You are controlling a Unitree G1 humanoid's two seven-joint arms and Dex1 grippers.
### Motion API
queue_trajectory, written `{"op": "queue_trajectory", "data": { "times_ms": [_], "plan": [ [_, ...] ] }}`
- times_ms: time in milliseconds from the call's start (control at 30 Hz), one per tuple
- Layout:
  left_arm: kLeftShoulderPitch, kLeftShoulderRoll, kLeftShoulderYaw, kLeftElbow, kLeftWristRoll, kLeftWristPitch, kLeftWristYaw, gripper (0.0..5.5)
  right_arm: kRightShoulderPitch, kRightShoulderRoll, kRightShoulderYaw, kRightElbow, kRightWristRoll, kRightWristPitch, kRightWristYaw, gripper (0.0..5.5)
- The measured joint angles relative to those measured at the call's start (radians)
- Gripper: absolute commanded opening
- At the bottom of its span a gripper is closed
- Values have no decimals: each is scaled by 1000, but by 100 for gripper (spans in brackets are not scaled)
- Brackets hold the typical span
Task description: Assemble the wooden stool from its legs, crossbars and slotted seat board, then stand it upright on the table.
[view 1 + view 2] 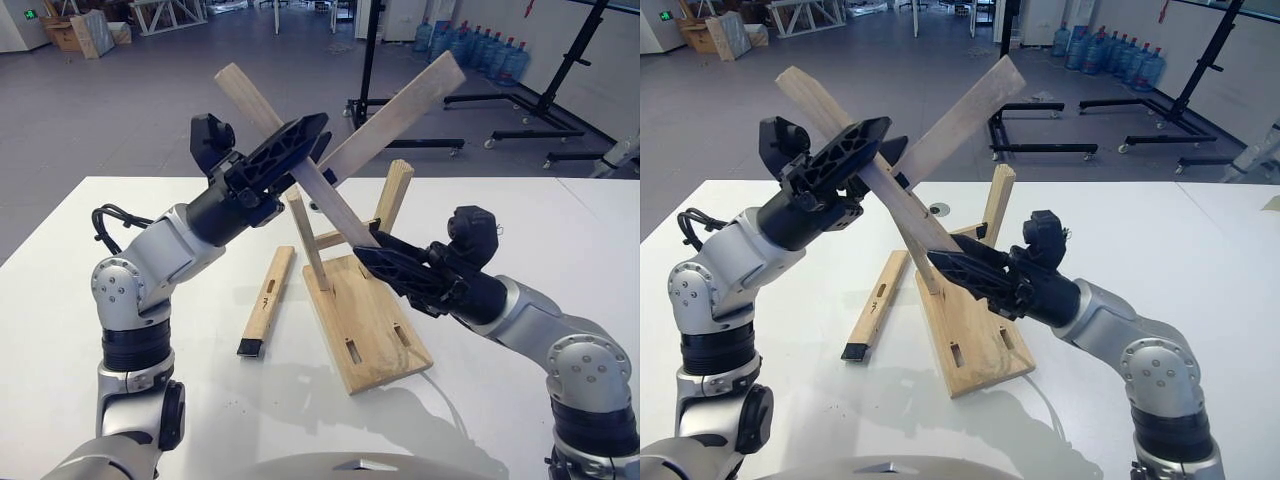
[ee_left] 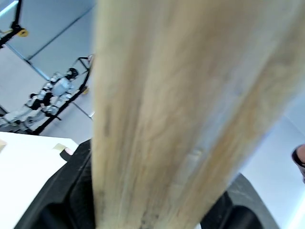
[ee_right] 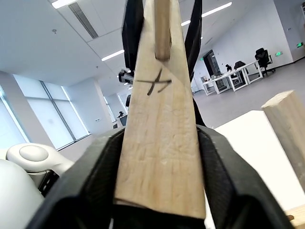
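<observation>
My left gripper (image 1: 316, 136) is shut on a wooden leg (image 1: 400, 105) that slants up and to the left, above the table. My right gripper (image 1: 368, 246) is shut on the low end of the same leg (image 1: 262, 110), marked with an X (image 3: 152, 85). A separate leg stands in the slotted seat board (image 1: 372, 325), which lies flat on the table. Another leg (image 1: 396, 195) stands upright in the board. A loose leg (image 1: 266, 300) with a black foot cap lies left of the board.
The white table (image 1: 90, 230) has open surface on both sides of the board and toward its far edge. Black wheeled stands (image 1: 400, 120) and water bottles (image 1: 480, 45) are on the floor beyond it.
</observation>
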Motion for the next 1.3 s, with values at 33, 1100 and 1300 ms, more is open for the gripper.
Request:
{"op": "queue_trajectory", "data": {
  "times_ms": [33, 1100, 1300],
  "plan": [
    [1, 9, -1, 9, 7, -1, 0, 217, 0, -13, 0, 0, -1, 8, 1, 320],
    [308, 166, -125, -332, 793, -149, -439, 205, 305, -229, 236, 469, -1275, -568, 236, 540],
    [309, 240, -117, -317, 829, -147, -556, 205, 304, -129, 282, 396, -1259, -500, 216, 540]
  ]
}}
